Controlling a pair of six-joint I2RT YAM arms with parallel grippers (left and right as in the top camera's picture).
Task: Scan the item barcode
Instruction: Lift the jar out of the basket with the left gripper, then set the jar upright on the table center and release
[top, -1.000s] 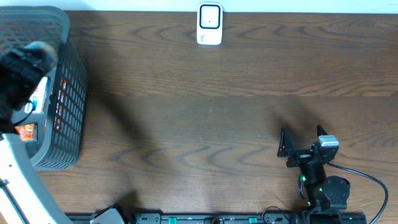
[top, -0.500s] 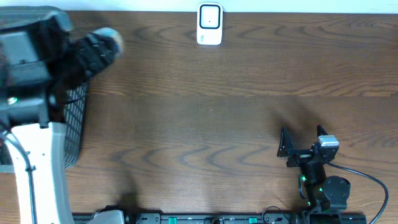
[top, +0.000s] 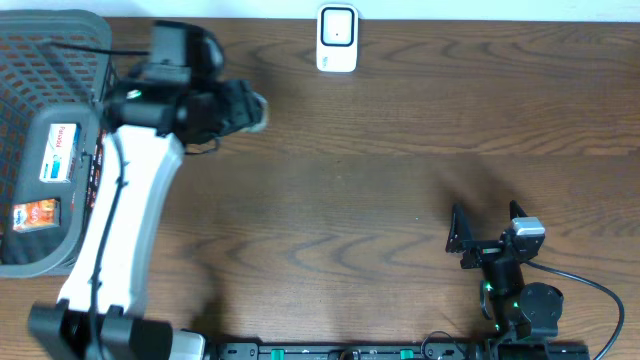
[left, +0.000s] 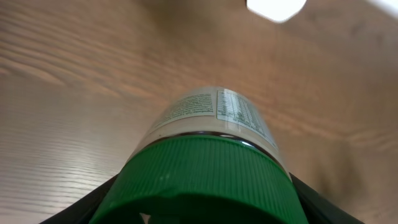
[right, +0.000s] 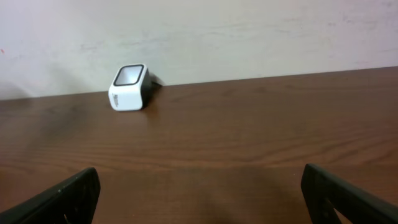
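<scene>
The item is a bottle with a ribbed green cap (left: 199, 180) and a white printed label (left: 214, 112). My left gripper (left: 199, 214) is shut on it at the cap, with a black finger on each side. From overhead, the left gripper (top: 232, 108) holds the bottle (top: 256, 108) above the table, just right of the basket and down-left of the white scanner (top: 337, 38). The scanner (left: 275, 7) is a blurred white patch at the top of the left wrist view. No barcode shows. My right gripper (top: 485, 215) rests open at the front right, empty (right: 202, 199), facing the scanner (right: 129, 87).
A grey mesh basket (top: 60, 20) stands at the back left corner, with a white box (top: 58, 155) and an orange packet (top: 35, 215) inside. The left arm (top: 125, 230) stretches along the basket's right side. Bare wooden table (top: 380, 180) lies between the two grippers.
The left arm has come down and out from over the basket and swung right with the bottle, toward the scanner. The right arm has not moved.
</scene>
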